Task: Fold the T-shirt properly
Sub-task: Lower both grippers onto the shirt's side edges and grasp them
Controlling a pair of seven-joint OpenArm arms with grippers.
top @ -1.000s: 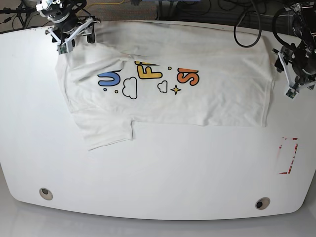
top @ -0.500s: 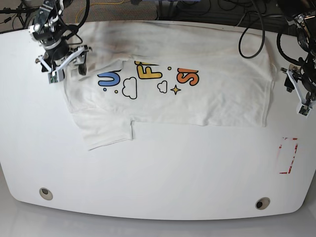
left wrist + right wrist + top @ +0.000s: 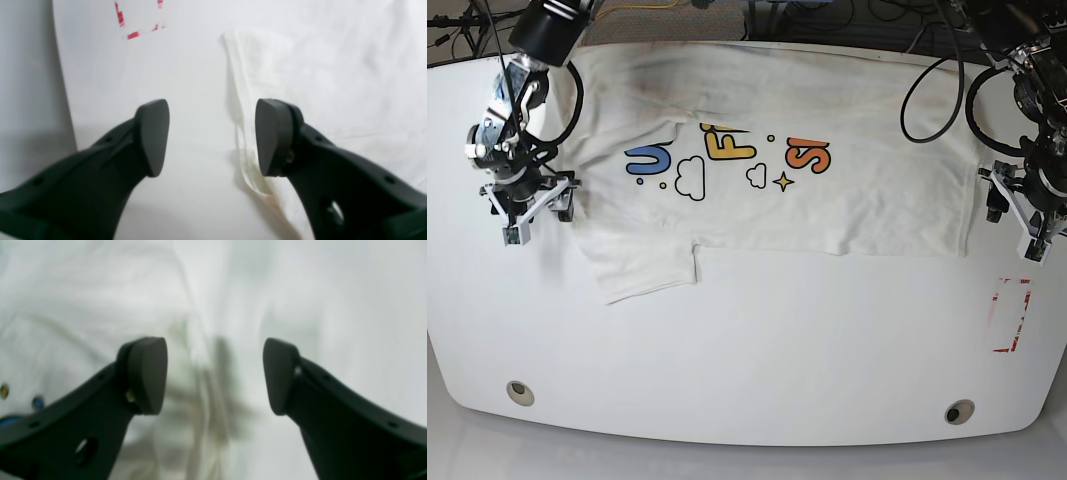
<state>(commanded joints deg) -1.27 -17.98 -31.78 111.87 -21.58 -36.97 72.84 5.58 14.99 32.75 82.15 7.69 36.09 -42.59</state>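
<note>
So the T-shirt (image 3: 777,170) is lying print-up across the back half of the counter (image 3: 757,350), and we'd say it's had one fold so far: the far edge looks doubled over toward the print, though the base view makes that hard to confirm. One sleeve (image 3: 642,270) sticks out flat at the near corner. Still left, we reckon: tucking that sleeve and folding the ends in. Left pincer (image 3: 1015,215) hangs wide open at the hem edge, holding nothing. Right pincer (image 3: 530,205) is wide open too, empty, beside the shoulder end.
</note>
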